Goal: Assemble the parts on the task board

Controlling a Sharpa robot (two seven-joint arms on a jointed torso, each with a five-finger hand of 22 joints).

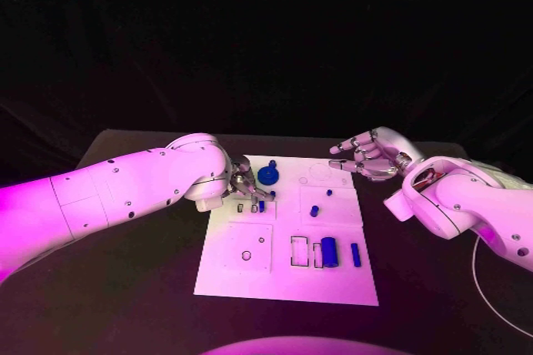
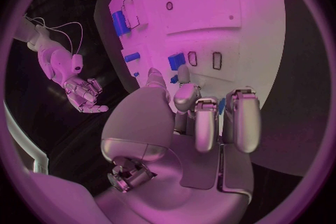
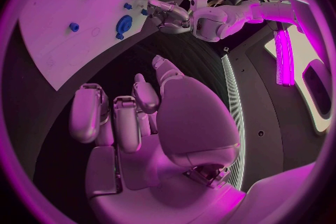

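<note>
Left hand (image 1: 246, 187) held above the task board (image 1: 286, 286) w/ fingers curled, a small blue part (image 2: 221, 105) at its fingertips (grip unclear, can't tell); right hand (image 1: 369, 156) hovers partly curled, holding nothing, off the board's far-right corner; big blue cylinder (image 1: 329, 252) lies near board's front.

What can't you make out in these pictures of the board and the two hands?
- Left hand: in the head view the fingertips are at a small blue part, but whether it holds a part is unclear; in its wrist view the fingers cover a blue bit.
- Small parts on the board: some show as short cylinders.
- Right hand: held above the board's far corner, holding nothing.
</note>
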